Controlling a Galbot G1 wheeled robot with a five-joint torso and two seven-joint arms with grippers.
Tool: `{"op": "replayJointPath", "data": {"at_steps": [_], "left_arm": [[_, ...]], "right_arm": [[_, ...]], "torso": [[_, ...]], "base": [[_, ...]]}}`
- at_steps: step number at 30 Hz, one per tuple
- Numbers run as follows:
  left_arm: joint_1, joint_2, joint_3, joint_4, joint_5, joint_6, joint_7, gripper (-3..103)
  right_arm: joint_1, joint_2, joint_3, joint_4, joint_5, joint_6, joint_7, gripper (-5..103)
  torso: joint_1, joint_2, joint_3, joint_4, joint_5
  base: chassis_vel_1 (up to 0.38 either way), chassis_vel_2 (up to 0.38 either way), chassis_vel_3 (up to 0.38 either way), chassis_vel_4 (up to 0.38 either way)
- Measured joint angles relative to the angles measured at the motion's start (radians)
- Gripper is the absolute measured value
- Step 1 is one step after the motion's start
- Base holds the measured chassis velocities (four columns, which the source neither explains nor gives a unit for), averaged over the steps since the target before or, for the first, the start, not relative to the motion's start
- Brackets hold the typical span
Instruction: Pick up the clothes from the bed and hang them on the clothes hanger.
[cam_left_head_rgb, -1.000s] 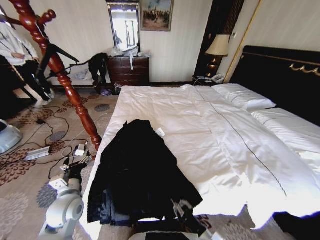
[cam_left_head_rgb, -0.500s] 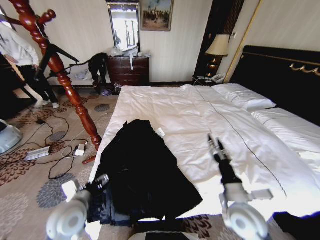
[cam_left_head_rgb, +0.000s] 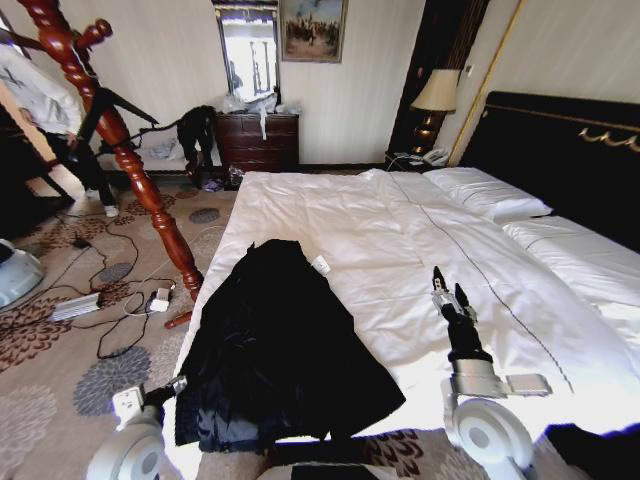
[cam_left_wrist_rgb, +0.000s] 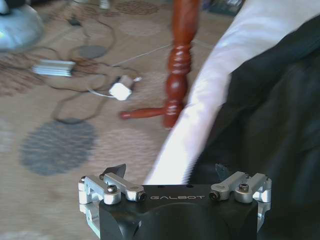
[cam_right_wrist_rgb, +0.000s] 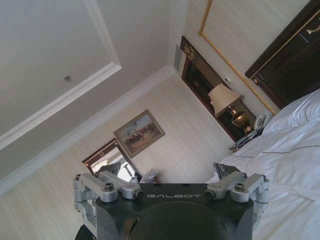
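Note:
The clothes (cam_left_head_rgb: 280, 340), a black shiny jacket, lie spread flat on the near left part of the bed (cam_left_head_rgb: 400, 240) with its white duvet. The clothes hanger (cam_left_head_rgb: 120, 140), a red-brown turned-wood stand, rises from the carpet just left of the bed. My left gripper (cam_left_head_rgb: 168, 388) is low at the bed's near left corner, open, close to the jacket's hem. In the left wrist view the left gripper (cam_left_wrist_rgb: 169, 171) hovers over the bed edge (cam_left_wrist_rgb: 195, 115), between the jacket (cam_left_wrist_rgb: 270, 115) and the stand's pole (cam_left_wrist_rgb: 180, 60). My right gripper (cam_left_head_rgb: 450, 292) is raised over the duvet right of the jacket, open and empty; the same gripper (cam_right_wrist_rgb: 172, 175) points toward the far wall.
Cables, a power strip (cam_left_head_rgb: 75, 306) and a white adapter (cam_left_head_rgb: 160, 298) litter the carpet by the stand's feet. A small white tag (cam_left_head_rgb: 320, 265) lies on the duvet beside the jacket. Pillows (cam_left_head_rgb: 490, 195) and a black headboard (cam_left_head_rgb: 570, 150) are on the right, a dresser (cam_left_head_rgb: 258, 140) at the far wall.
The right arm came up from the bottom edge and now holds its gripper over the duvet. The left arm swung toward the bed's corner and then sank lower. The jacket has not moved.

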Motion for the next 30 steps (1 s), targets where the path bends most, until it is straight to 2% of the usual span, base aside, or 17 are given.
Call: {"op": "replayJointPath", "data": {"at_steps": [1,3,8,12,13,15,17,18,20,23,26,27,30], "left_arm": [[-0.001,-0.001,-0.003,-0.018,-0.034,0.005,0.006,100],[-0.001,0.0,-0.004,-0.025,-0.049,0.013,0.009,100],[0.001,0.011,-0.002,0.001,-0.045,0.046,0.019,100],[0.008,0.002,0.016,0.01,-0.084,0.069,0.02,100],[0.01,0.0,0.02,0.01,-0.084,0.071,0.02,103],[0.013,-0.005,0.025,0.009,-0.084,0.074,0.02,100],[0.007,-0.011,0.025,0.017,-0.085,0.073,0.019,90],[0.007,-0.011,0.025,0.017,-0.085,0.073,0.019,90],[0.001,-0.021,0.027,0.025,-0.085,0.063,0.019,79],[0.001,-0.029,0.031,0.023,-0.084,0.054,0.018,74],[0.013,-0.039,0.037,-0.002,-0.082,0.048,0.014,57],[0.017,-0.041,0.038,-0.007,-0.082,0.048,0.011,57],[0.031,-0.042,0.041,-0.025,-0.08,0.048,-0.002,46]], "right_arm": [[-0.002,0.0,0.0,0.0,0.0,-0.001,0.003,100],[-0.002,-0.001,0.0,0.0,0.0,-0.002,0.006,100],[-0.003,-0.001,0.001,-0.002,-0.001,-0.006,0.02,100],[-0.007,0.0,0.008,-0.002,-0.002,-0.01,0.035,100],[-0.008,0.0,0.009,-0.002,-0.002,-0.011,0.038,100],[-0.012,-0.001,0.013,-0.002,-0.002,-0.013,0.044,100],[-0.015,0.001,0.015,-0.001,-0.003,-0.014,0.048,100],[-0.015,0.001,0.015,-0.001,-0.003,-0.014,0.048,100],[-0.018,0.007,0.014,-0.001,-0.009,-0.017,0.054,100],[-0.021,0.012,0.01,-0.001,-0.015,-0.019,0.059,100],[-0.028,0.021,0.005,-0.001,-0.026,-0.022,0.064,100],[-0.03,0.023,0.004,0.0,-0.028,-0.022,0.065,100],[-0.035,0.031,0.002,0.001,-0.034,-0.023,0.067,100]], "torso": [[0.0,0.0,0.0,-0.0002,0.0002],[0.0,0.0,0.0,-0.0003,0.0003],[0.0,0.0,0.0,0.0,-0.0001],[0.0,0.0,0.0,0.0,0.0002],[0.0,0.0,0.0,0.0,0.0002],[0.0,0.0,0.0,0.0001,0.0001],[0.0,0.0,0.0,0.0,0.0002],[0.0,0.0,0.0,0.0,0.0002],[0.0,0.0,0.0,-0.0001,0.0002],[0.0,0.0,0.0,0.0,0.0001],[0.0,0.0,0.0,0.0,0.0002],[0.0,0.0,0.0,0.0,0.0003],[0.0,0.0,0.0,0.0,0.0002]], "base": [[0.0,0.0,0.0,0.0],[0.0,0.0,0.0,0.0],[0.0,0.0,0.0,0.0],[0.0,0.0,0.0,0.0],[0.0,0.0,0.0,0.0],[0.0,0.0,0.0,0.0],[0.0,0.0,0.0,0.0],[0.0,0.0,0.0,0.0],[0.0,0.0,0.0,0.0],[0.0,0.0,0.0,0.0],[0.0,0.0,0.0,0.0],[0.0,0.0,0.0,0.0],[0.0,0.0,0.0,0.0]]}}
